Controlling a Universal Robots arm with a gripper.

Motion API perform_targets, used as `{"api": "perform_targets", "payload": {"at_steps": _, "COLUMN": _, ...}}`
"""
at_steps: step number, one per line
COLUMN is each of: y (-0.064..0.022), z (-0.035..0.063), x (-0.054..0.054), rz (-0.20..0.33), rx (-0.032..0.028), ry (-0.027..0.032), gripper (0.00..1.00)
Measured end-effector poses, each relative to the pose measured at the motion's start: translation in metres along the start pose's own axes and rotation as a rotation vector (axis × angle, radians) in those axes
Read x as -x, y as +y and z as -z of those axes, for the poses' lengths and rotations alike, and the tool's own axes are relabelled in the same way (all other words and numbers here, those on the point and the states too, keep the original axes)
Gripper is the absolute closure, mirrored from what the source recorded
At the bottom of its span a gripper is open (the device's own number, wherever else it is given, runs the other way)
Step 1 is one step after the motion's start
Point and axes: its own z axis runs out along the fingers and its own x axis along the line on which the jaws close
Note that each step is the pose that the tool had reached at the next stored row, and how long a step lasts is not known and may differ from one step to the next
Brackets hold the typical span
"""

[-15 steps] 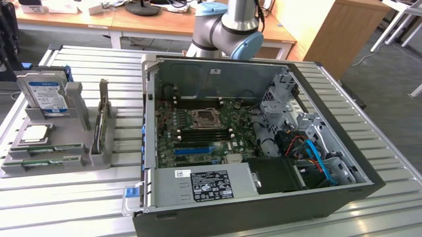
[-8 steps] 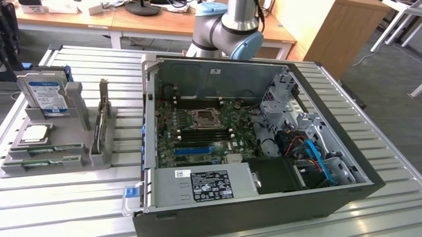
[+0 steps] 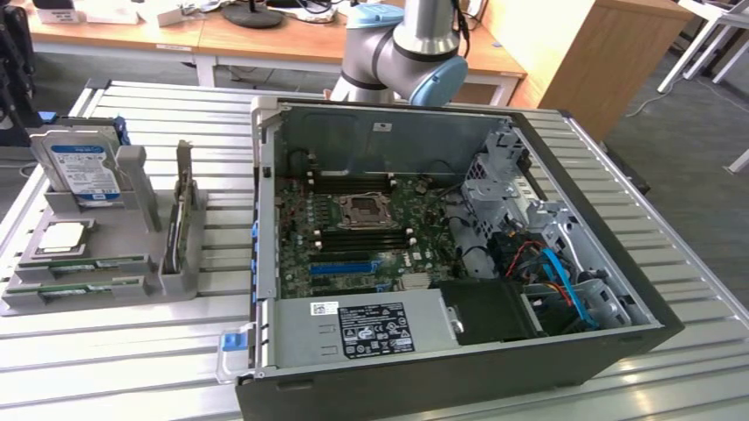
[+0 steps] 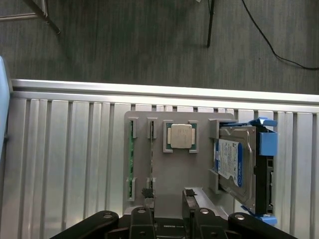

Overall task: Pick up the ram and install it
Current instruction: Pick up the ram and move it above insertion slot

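Above the grey holder (image 4: pixel 174 172), our gripper (image 4: pixel 168 195) hangs with fingers apart; we'd wanna line up squarely along the ram (image 4: pixel 131 157) before closing.

The silver-grey tubular robot arm (image 3: pixel 412 39) has rounded grey joint housings capped with light-blue plastic covers (image 3: pixel 443 88). A thin black cable (image 3: pixel 464 22) runs beside its metal tube. Its matte black metal gripper (image 4: pixel 168 199) has chunky hinged links fastened with round silver pins (image 4: pixel 105 215).
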Motion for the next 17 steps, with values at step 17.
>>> {"api": "perform_targets", "payload": {"at_steps": 17, "y": -0.0001, "z": -0.0031, "x": -0.0001, "rz": 0.0, "rx": 0.0003, "ry": 0.0001, "gripper": 0.64}}
